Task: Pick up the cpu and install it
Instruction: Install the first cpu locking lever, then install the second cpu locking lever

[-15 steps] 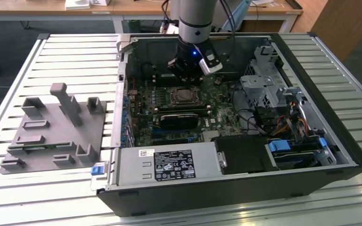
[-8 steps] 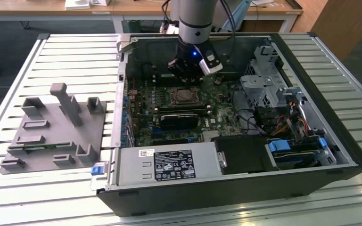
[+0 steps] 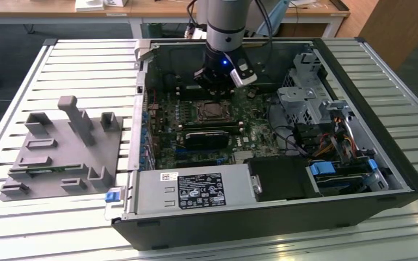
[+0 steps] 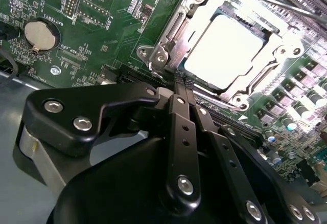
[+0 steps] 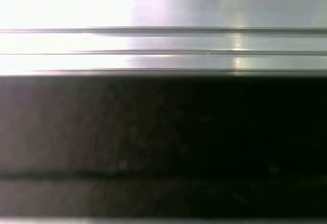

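the cpu (image 4: 222, 52) lies flat in its socket on the green board (image 4: 102, 9), upper right of the second wrist view. the gripper (image 4: 180, 83), pinched together and holding nothing, sits just beside the socket's edge. in the exterior view the open computer case (image 3: 405, 179) lies on the slatted counter (image 3: 85, 65), middle of the frame.

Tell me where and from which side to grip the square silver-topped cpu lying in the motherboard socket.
Judging from its pose, grip the square silver-topped cpu by two opposite thin edges, coming straight down from above. It lies flat in the metal socket frame, so only its top and rim are exposed. The black gripper sits just beside the socket, its fingers together.
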Action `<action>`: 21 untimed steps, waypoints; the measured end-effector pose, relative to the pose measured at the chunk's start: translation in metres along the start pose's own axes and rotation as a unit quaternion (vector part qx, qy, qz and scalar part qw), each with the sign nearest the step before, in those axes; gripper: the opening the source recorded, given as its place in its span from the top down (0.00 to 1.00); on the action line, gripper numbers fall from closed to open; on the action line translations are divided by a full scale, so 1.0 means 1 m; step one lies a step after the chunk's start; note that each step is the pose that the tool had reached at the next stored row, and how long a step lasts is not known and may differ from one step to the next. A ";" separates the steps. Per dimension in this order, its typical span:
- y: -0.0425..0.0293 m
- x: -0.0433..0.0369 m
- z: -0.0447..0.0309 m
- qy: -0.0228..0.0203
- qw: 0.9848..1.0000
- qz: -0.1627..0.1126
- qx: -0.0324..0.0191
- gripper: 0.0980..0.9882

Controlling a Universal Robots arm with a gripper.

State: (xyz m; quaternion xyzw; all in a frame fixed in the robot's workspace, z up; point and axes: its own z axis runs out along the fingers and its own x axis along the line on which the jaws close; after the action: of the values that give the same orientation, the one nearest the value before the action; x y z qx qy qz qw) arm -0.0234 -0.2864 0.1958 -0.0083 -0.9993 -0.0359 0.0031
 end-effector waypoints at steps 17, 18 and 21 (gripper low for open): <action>-0.0017 -0.0001 -0.0142 0.000 1.000 0.000 -0.002 0.99; -0.0019 -0.0001 -0.0142 0.000 1.000 0.000 -0.002 0.99; -0.0025 -0.0001 -0.0143 0.000 1.000 0.000 -0.001 0.99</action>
State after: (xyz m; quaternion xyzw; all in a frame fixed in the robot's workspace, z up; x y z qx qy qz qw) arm -0.0233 -0.2899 0.2098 -0.0083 -0.9993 -0.0374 0.0031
